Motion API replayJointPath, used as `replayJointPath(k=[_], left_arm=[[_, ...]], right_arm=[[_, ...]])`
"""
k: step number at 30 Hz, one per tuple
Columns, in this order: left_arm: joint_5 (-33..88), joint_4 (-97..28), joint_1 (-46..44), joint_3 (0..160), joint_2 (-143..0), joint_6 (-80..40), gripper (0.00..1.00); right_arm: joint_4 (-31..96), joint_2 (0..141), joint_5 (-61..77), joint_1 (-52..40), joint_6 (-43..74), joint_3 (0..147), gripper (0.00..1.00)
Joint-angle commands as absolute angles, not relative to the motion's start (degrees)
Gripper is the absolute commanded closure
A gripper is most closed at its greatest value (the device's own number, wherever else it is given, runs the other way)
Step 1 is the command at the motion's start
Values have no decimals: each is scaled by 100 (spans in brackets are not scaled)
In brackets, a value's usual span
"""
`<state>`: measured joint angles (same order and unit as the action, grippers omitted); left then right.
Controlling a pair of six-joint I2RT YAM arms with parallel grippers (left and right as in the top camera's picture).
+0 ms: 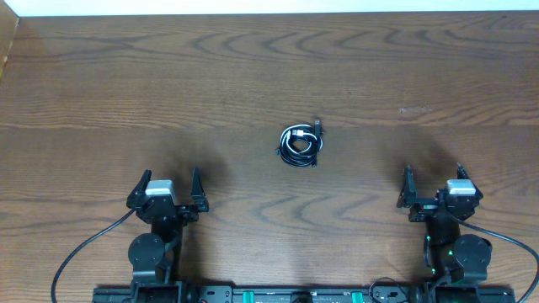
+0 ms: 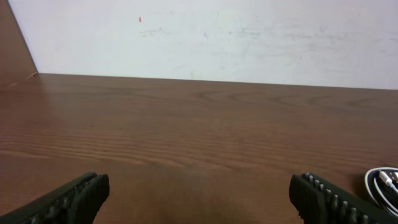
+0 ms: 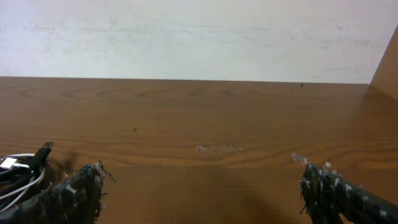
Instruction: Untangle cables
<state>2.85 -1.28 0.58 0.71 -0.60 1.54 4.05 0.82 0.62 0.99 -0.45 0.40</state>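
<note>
cables bundled mid-table, both grippers' fingers spread, apart from them.

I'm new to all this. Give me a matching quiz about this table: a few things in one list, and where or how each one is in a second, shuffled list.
Things:
1. cables
2. left end effector
3. right end effector
4. table

Descriptions:
A. brown wood grain
B. open, lower right of the overhead view
C. coiled in a bundle, mid-table
D. open, lower left of the overhead view

Pairs: 1-C, 2-D, 3-B, 4-A
</note>
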Motion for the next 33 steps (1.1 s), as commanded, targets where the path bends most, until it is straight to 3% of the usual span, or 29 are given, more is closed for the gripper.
replayJointPath(k=[1, 15, 22, 28, 33], left_arm=[[189, -405, 40, 23, -23, 191, 2], [84, -419, 40, 23, -27, 91, 2], [480, -156, 40, 25, -132, -2069, 2], [1288, 473, 40, 475, -134, -1997, 2], [1288, -648, 40, 1865, -325, -1507, 2]], right_arm=[[429, 54, 36, 113, -5, 32, 1], [429, 54, 36, 113, -5, 32, 1], [429, 54, 36, 113, -5, 32, 1], [429, 54, 36, 113, -5, 30, 1], [429, 54, 36, 113, -5, 30, 1]])
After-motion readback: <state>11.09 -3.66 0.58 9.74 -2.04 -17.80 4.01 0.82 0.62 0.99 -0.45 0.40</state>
